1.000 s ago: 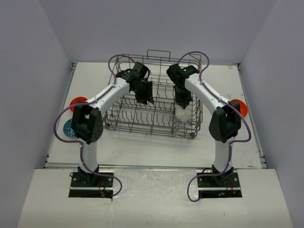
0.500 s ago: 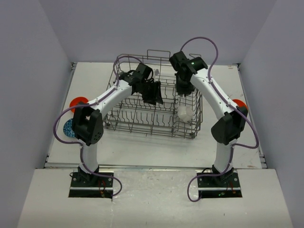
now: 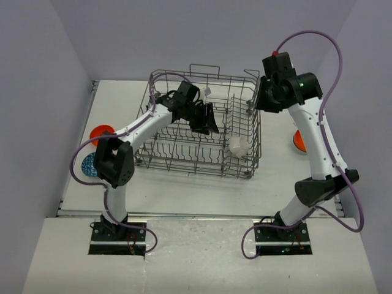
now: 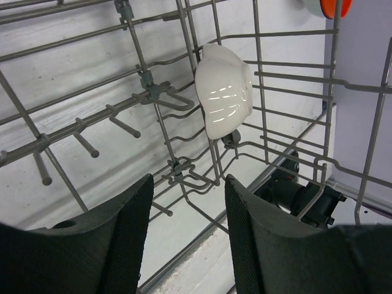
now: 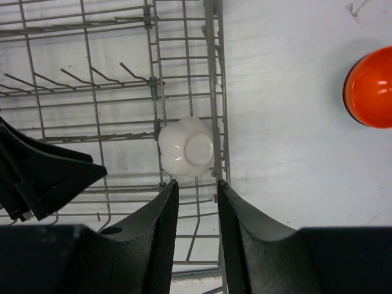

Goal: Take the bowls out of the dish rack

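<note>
Dish rack (image 3: 184, 153) stands mid-bench, nearer the far edge than the near one.

One plain white bowl (image 3: 239, 146) is in it, at the rack's near right corner; it is tipped among the tines and leans by the right side wires; its foot ring shows from above in the right wrist view.

Left arm reaches into the rack from the left side; left fingers (image 4: 125, 239) are over the middle rows of tines and aimed at the white bowl; they are apart from it, spread, with nothing between them.

Right arm is raised high; right fingers (image 5: 251, 245) are above the rack's right side and look down at a slant on the white bowl; they are parted by a narrow gap and grasp nothing.

On the bare bench, one orange bowl (image 3: 100, 133) lies by the left edge; the blue-teal speckled bowl (image 3: 87, 164) is just nearer along that edge, half hidden behind the left arm.

Second orange bowl (image 5: 370, 89) lies by the right edge, well apart from the rack.
</note>
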{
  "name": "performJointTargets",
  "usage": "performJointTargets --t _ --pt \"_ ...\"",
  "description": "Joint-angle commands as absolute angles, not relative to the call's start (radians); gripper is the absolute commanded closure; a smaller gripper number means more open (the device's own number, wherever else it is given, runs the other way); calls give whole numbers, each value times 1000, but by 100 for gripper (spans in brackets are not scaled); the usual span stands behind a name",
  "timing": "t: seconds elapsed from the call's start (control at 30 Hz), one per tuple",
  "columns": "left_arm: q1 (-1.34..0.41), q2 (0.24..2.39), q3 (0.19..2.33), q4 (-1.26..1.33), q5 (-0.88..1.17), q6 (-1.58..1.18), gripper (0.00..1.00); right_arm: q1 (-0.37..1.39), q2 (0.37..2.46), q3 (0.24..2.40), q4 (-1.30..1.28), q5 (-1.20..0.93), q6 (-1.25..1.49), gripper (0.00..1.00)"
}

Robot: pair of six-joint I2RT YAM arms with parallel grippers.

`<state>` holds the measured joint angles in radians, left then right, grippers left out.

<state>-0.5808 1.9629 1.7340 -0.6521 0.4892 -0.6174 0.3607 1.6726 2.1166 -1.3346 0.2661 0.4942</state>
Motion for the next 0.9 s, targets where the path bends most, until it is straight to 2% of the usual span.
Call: performJointTargets --t 0.0,0.23,0.4,0.47,0.5,0.57,0.87 --pt "-598 1979 1733 -598 557 -635 48 324 1622 2037 -1421 221 496 67" --pt "-603 2014 1755 -600 558 -637 48 284 1565 1844 -1322 147 489 68" --pt "-603 2032 1758 -606 552 -635 48 272 1563 1767 -1273 121 491 72" --pt "-603 2037 1758 -606 554 -635 48 270 1563 1753 -1267 118 495 79" --pt "-604 2039 1761 -606 555 -635 48 270 1560 1741 -1256 117 495 89" --pt "-603 2046 1767 -604 558 -637 48 268 1559 1736 -1255 117 499 100" --pt "-635 2088 1779 -537 623 -669 47 268 1569 1767 -1250 83 502 100"
